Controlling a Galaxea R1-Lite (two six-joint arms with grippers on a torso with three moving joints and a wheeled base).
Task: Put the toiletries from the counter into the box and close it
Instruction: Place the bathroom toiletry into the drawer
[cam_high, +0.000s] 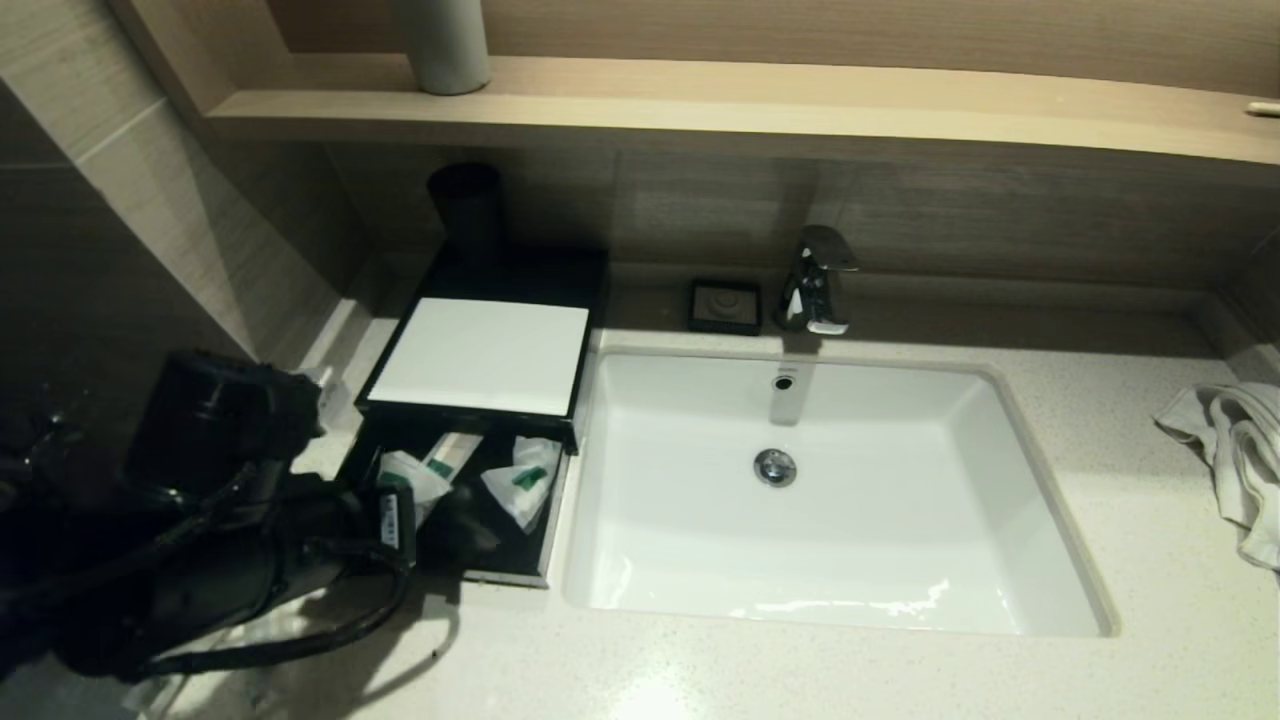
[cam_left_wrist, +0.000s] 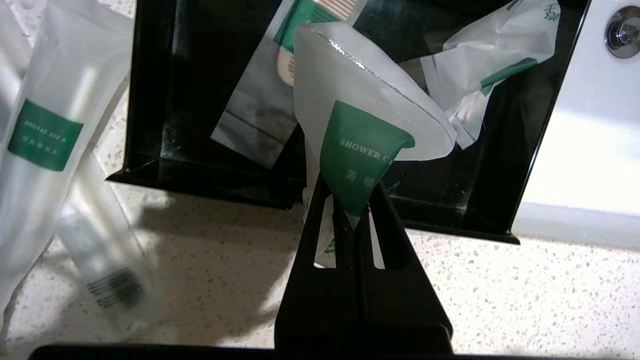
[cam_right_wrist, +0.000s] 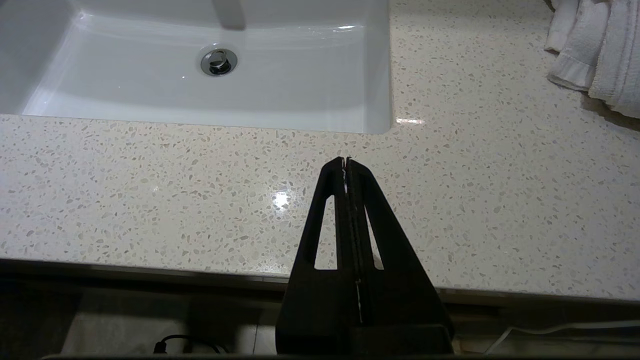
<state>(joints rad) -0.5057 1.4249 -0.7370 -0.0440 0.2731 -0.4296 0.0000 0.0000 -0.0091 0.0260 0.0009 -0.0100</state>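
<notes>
A bathroom vanity seen from above, with a white sink (cam_high: 830, 490) set into a pale speckled stone surface (cam_high: 900, 670). Just beside the sink, on its left, sits a black box (cam_high: 548, 520) with its drawer pulled open towards the viewer; the white-topped upper part (cam_high: 480, 352) lies behind the open drawer.

The left pincer (cam_left_wrist: 356, 212) hangs over the drawer's near edge, clenched on the lower corner of a translucent sachet with a green label reading "SHOWER CA…", the shower cap sachet (cam_left_wrist: 367, 125). The sachet stands up from the pincer, over the open drawer and not yet let go.

Two packets already lie inside the drawer: a comb packet (cam_left_wrist: 265, 100) away from the sink, and a crumpled packet with a green stripe (cam_left_wrist: 487, 75) on the side nearest the sink.

At least two toiletries are not yet put away, on the surface beside the box, on the side away from the sink: a long sachet with a green dental kit label (cam_left_wrist: 47, 135) and a smaller blurred clear packet (cam_left_wrist: 107, 280) next to it.

The right pincer (cam_right_wrist: 346, 162) is clenched on nothing, parked over the surface's front edge, near the sink's front right corner. A white towel (cam_high: 1235, 450) lies well to the sink's right.

By this evidence the task looks roughly half done: drop the sachet, fetch the remaining packets, then close the drawer.
</notes>
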